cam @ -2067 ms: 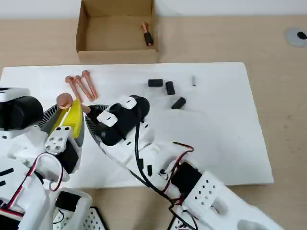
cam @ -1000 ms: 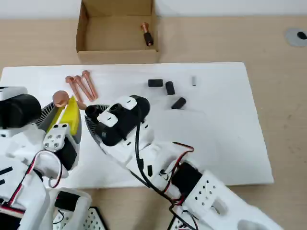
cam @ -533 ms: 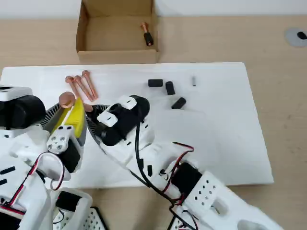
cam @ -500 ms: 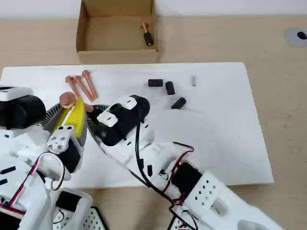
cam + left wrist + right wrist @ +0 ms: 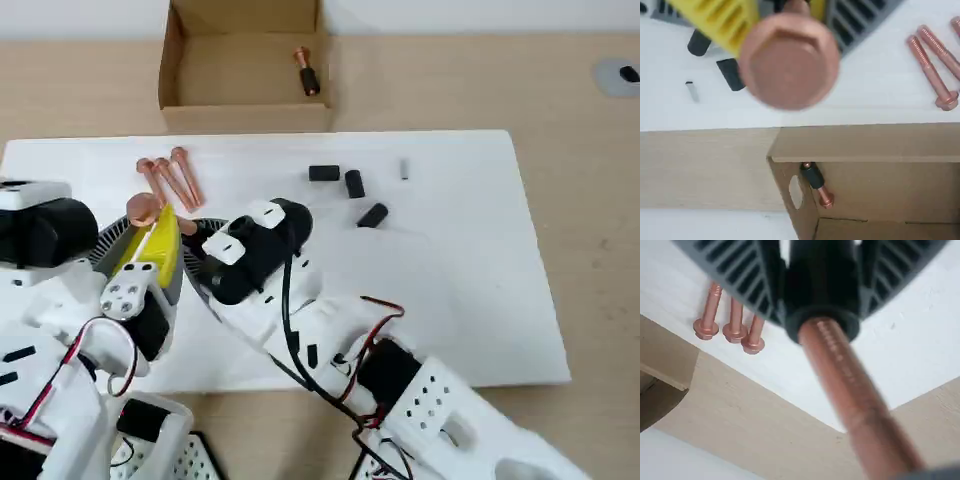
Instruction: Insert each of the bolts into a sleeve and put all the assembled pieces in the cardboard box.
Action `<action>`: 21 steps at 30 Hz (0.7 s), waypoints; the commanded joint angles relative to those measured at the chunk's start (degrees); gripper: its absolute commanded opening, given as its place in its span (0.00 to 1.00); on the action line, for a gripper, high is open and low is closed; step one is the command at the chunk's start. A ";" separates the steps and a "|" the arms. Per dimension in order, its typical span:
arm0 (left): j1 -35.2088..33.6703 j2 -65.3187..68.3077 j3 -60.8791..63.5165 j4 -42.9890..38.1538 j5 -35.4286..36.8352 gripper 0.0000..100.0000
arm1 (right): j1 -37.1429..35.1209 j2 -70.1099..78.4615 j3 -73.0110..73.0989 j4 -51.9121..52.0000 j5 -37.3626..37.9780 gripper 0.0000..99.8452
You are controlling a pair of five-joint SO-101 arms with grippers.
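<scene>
My left gripper (image 5: 155, 216) is shut on a copper bolt (image 5: 143, 210), whose broad head (image 5: 789, 60) faces the left wrist camera beside the yellow finger (image 5: 715, 22). Right next to it, my right gripper (image 5: 192, 233) is shut on a black sleeve (image 5: 822, 285). The bolt's shaft (image 5: 855, 400) meets the sleeve's mouth, and how deep it sits is hidden. Three loose bolts (image 5: 170, 178) lie just beyond the grippers. Three loose sleeves (image 5: 354, 184) lie mid-mat. The cardboard box (image 5: 170, 70) at the back holds one assembled piece (image 5: 306, 72).
A white mat (image 5: 450, 260) covers the wooden table. A small grey pin (image 5: 404, 168) lies near the sleeves. A grey disc (image 5: 615, 75) sits at the far right corner. Both arm bodies crowd the near side of the mat.
The left gripper with the bolt swung slightly left, then came back right toward the right gripper. The right arm has kept still.
</scene>
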 commanded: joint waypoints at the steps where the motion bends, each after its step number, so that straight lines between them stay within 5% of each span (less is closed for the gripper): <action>1: 0.35 0.22 0.79 -1.32 0.35 0.01 | 0.84 -1.89 -0.31 -1.67 -0.35 0.01; 21: 0.26 -0.04 6.15 -1.23 0.35 0.07 | 1.01 -1.98 -0.31 -1.67 -0.26 0.01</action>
